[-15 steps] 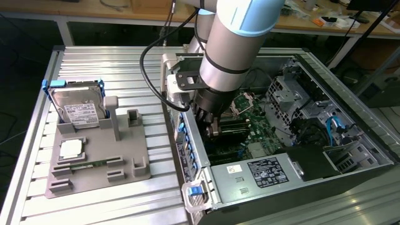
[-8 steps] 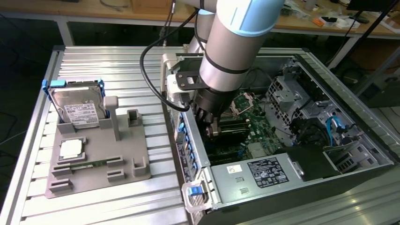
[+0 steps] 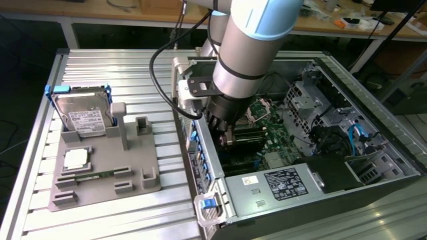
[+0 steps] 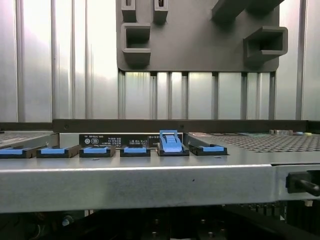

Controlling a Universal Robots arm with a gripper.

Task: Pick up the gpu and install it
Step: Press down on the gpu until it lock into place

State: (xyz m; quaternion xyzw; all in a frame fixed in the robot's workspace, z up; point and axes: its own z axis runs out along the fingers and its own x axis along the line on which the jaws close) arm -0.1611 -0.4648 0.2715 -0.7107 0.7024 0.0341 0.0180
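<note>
The exterior view looks down steeply from high above the counter (image 3: 107,220), computer case (image 3: 373,165) at 3 o'clock. The wrist view sits close, above the case's edge, facing the blue-latched rail (image 4: 170,142); both share the grey holder (image 3: 107,170).

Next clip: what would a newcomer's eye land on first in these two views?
The big silver robot arm reaching down into the open computer case, its gripper shut just above the green motherboard. On the exterior view's left, a grey holder tray carries a hard drive standing upright in a blue frame. In the wrist view, one raised blue latch stands out among flat ones along the case edge.
</note>
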